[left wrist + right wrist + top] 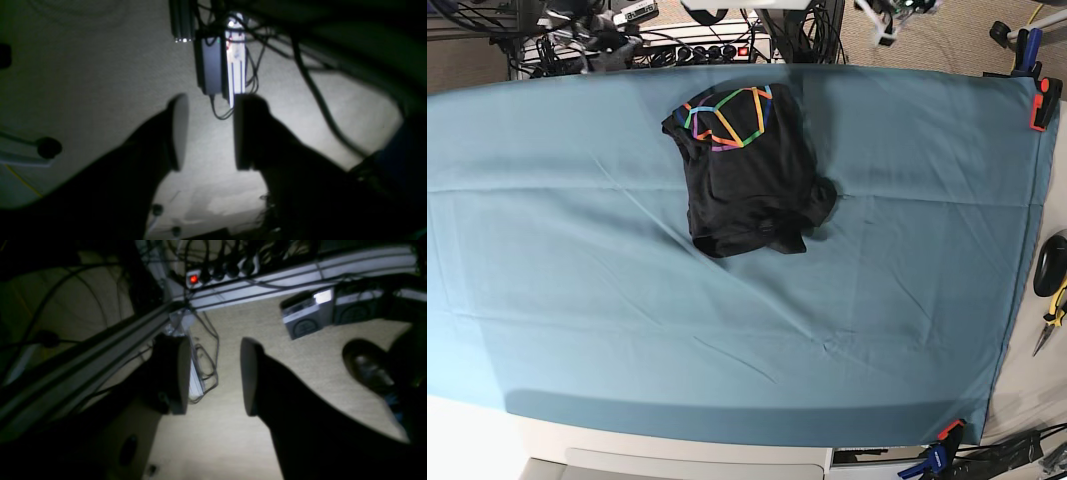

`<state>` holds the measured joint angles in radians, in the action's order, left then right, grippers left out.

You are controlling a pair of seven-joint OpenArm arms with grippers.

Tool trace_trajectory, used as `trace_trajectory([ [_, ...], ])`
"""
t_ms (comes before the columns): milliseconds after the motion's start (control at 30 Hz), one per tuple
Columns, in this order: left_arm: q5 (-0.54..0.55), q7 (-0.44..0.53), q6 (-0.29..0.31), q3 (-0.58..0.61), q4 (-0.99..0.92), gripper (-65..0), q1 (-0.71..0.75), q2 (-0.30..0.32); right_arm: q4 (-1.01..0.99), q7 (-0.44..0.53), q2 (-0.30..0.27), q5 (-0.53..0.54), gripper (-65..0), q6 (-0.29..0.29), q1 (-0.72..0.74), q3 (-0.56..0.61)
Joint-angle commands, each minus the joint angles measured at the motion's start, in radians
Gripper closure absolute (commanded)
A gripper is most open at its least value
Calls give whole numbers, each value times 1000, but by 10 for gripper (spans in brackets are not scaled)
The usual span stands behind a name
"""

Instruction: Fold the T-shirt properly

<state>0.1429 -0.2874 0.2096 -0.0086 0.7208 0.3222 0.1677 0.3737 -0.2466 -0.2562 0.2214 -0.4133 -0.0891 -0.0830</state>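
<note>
T-shirt [745, 170] only in base view; wrist views: left claw [208, 133], right claw [213, 373] agape, empty.

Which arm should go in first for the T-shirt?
Left, narrowly: the T-shirt lies mid-table, its bunched edge sticking out toward that side. The left gripper and right gripper both hang open over floor.

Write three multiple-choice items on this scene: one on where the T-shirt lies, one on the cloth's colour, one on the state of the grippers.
1. Where in the base view is the T-shirt?
A. near the top, about the middle
B. bottom left corner
C. hanging off the right edge

2. What colour is the table cloth?
A. red
B. teal
C. white

3. How do the left gripper and right gripper stand?
A. both clamped on the shirt
B. one holds a sleeve
C. both open, holding nothing

A: it lies bunched there.
B: teal throughout.
C: floor shows between the fingers.
</note>
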Motion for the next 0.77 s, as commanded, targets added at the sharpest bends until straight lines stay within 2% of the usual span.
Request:
trace_trajectory([
  [0, -1, 21, -16, 0, -29, -215, -21, -16, -2, 8, 5, -24, -250, 33, 23, 8],
  [67, -2, 26, -60, 0, -105, -215, -80, -50, -17, 1, 40, -75, -250, 111, 54, 22],
  [133, -2, 26, -97, 0, -169, -215, -131, -83, -35, -16, 72, -100, -250, 163, 77, 25],
  [267, -15, 26, -137, 0, -256, -212, -209, -131, -54, -14, 102, -100, -243, 193, 92, 25],
  [333, -36, 26, -151, 0, -294, -131, -243, -143, -54, -23, 102, -100, -161, 225, 89, 25],
  [400, -36, 24, -154, 0, -323, -1, -268, -146, -54, -40, 98, -99, -54, 262, 85, 25],
  [433, -37, 17, -154, 0, -333, 0, -277, -148, -54, -43, 96, -100, -4, 273, 82, 25],
  [567, -69, -5, -154, 0, -337, 0, -292, -151, -54, -44, 93, -99, 0, 309, 73, 25],
  [733, -69, -11, -154, 0, -336, 0, -298, -151, -54, -44, 93, -99, 0, 308, 72, 25],
])
